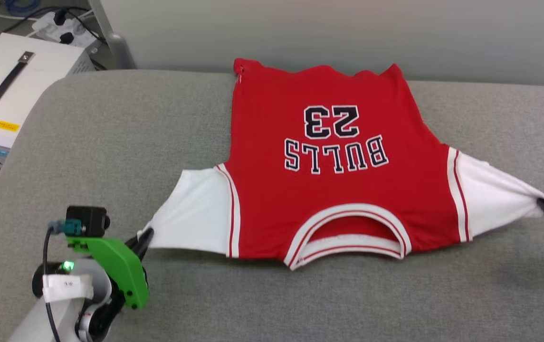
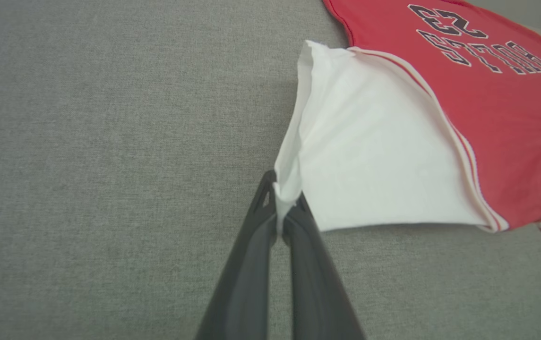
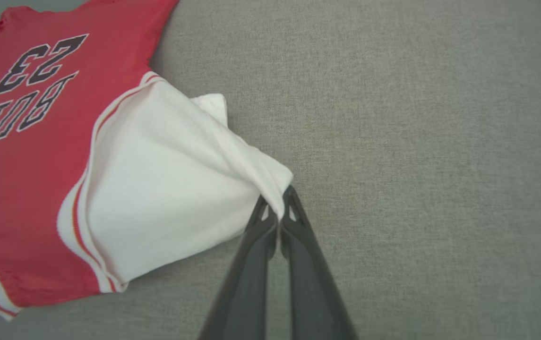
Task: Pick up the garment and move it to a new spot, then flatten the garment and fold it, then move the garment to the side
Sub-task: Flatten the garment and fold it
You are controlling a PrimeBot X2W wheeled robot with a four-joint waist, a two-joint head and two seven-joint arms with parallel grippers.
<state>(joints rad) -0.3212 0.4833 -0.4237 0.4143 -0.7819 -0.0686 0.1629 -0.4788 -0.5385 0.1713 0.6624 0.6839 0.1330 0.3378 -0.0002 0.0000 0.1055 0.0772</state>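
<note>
one garment (image 1: 329,190) lies spread flat on the grey bench (image 1: 110,142), its hem at the far edge and its collar nearest the robot. it has two white sleeves. the left jaws, fingers (image 2: 251,264), are clamped on the left sleeve tip; the right jaws, fingers (image 3: 256,264), are clamped on the right sleeve tip. bare bench lies to the left and in front. one white box (image 1: 10,90) stands beyond the left edge.
</note>
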